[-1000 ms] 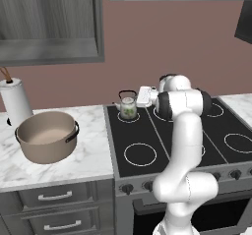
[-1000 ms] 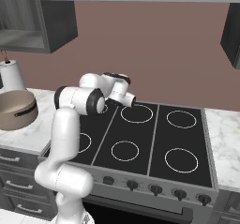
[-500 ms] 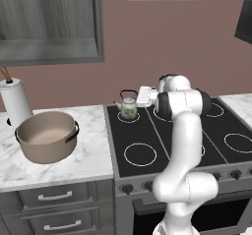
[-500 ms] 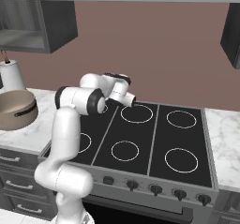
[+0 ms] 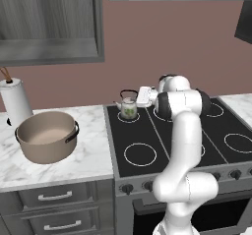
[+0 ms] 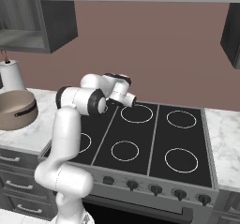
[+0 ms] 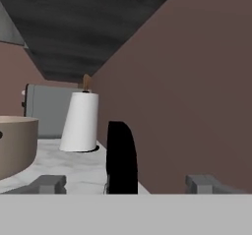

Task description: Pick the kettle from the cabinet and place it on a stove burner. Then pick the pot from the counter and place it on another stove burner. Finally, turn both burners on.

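I am letting go of the kettle point(image 5: 128, 106) on the burner point(image 5: 129, 116) at ten o'clock of the cooktop, jaws spread wide, and next I am reaching for the pot point(image 5: 47, 136) on the worktop point(image 5: 93, 155)

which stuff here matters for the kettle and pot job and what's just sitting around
Job: kettle on a rear burner; pot on the counter; cooktop; knobs; open cabinet; gripper.
Lying about: paper-towel roll; drawers.
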Robot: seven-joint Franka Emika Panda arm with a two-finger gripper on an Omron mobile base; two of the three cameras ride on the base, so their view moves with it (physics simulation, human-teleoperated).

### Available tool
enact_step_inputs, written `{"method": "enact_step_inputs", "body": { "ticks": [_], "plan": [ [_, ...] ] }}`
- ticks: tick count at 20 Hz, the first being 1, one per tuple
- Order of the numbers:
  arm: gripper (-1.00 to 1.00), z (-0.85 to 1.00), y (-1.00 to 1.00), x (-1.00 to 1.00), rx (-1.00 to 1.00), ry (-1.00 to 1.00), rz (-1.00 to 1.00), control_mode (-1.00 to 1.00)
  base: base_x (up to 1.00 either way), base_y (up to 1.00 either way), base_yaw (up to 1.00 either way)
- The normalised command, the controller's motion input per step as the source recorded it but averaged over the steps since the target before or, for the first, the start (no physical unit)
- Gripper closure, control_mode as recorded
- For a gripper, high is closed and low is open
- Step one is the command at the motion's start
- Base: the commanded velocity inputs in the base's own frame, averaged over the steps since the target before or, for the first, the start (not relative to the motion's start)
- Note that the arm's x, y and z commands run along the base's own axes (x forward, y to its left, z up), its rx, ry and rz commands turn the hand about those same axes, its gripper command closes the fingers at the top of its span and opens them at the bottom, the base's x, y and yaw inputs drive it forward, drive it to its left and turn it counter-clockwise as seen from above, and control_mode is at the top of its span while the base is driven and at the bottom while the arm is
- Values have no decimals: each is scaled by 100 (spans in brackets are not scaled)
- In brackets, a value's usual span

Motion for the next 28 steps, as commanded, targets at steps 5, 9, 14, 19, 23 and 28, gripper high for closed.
{"method": "enact_step_inputs", "body": {
  "ticks": [5,9,14,19,23,28],
  "plan": [
    [-100,2,-3,0,0,-1,0,-100,0,0,0],
    [-100,5,-15,0,0,-1,0,-100,0,0,0],
    [-100,0,-13,-1,0,-1,0,-100,0,0,0],
    [-100,0,-7,-14,0,0,0,-100,0,0,0],
    [-100,10,0,-27,-1,-2,0,-100,0,0,0],
    [-100,25,0,-35,-6,-4,0,-100,0,0,0]
  ]
}}
